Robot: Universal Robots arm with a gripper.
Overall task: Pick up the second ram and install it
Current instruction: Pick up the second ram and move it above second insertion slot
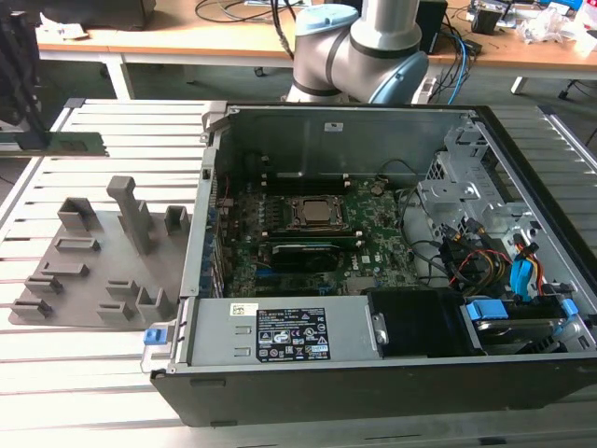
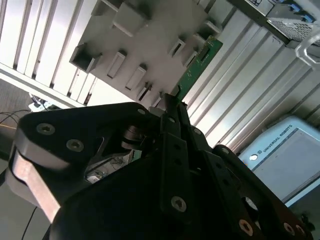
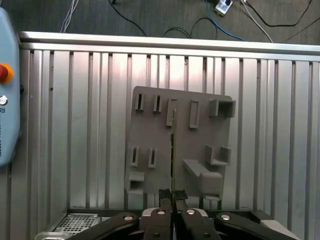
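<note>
- We are seeing the gripper (image 3: 173,196) clamping the second ram (image 3: 173,150). Its jaws are standing narrow, pressed onto the two faces of the thin stick.
- In the first wrist view we are looking at the second ram edge-on, as a thin line running from the fingertips (image 3: 166,194) out over the grey holder tray (image 3: 200,132).
- In the second wrist view we are seeing its green face (image 2: 201,61) reaching past the gripper (image 2: 172,102) toward the holder tray (image 2: 150,30). We cannot tell whether its far end is touching the tray.
- In the exterior view we are finding a green strip (image 1: 65,142) at the exterior view's left, behind the holder tray (image 1: 89,280), jutting from a dark shape at the picture's edge. It is matching the held stick, though we cannot be sure.
- The tray is lying on the slotted table (image 1: 84,373), just beside the open computer case (image 1: 392,378).
- Inside the case the processor socket (image 1: 317,213) and the black card (image 1: 300,254) are sitting on the board, well apart from the gripper.
- The arm (image 1: 359,47) is rising behind the case.
</note>
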